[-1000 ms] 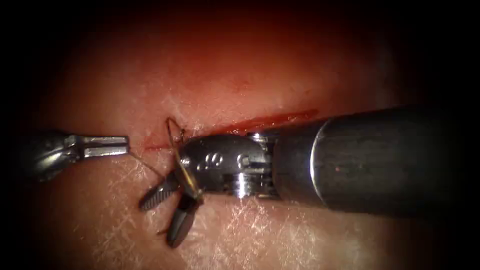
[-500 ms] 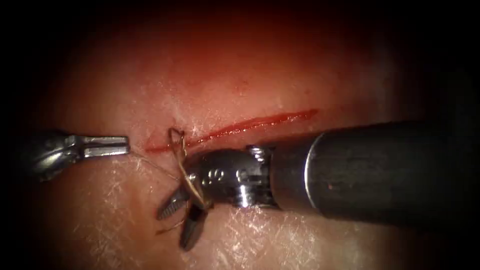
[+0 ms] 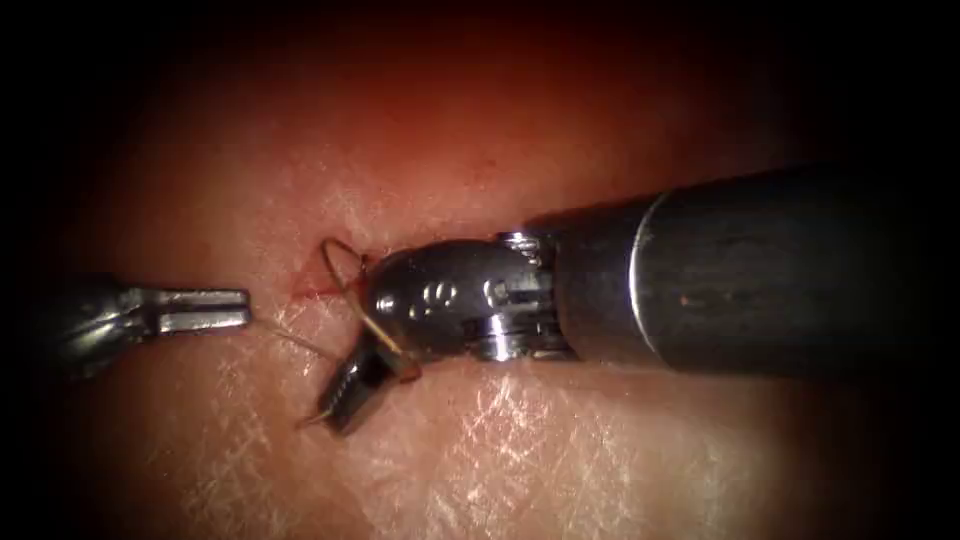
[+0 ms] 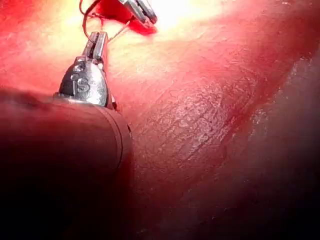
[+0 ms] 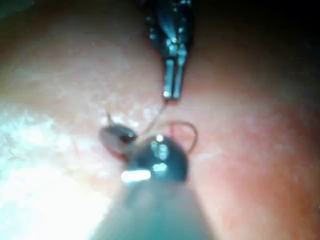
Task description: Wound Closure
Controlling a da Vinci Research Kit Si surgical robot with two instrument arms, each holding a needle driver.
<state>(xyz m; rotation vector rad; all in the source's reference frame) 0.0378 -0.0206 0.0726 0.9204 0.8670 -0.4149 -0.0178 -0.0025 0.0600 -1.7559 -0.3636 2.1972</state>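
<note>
Endoscope view, right tool (image 3: 345, 395) angled down-left clamping the thread's short tail, left tool (image 3: 215, 309) level, gripping thread (image 3: 295, 340).

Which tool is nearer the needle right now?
Neither can be named: no needle is in view. The right tool has its jaws shut on the thread's short tail, by the cut's left end. The left tool sits apart to the left, shut on the thread.

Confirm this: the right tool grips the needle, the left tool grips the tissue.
Wrong for the left tool: it grips the thread, not the tissue, as the endoscope view shows. The right tool grips the thread's short tail, not a needle.
</note>
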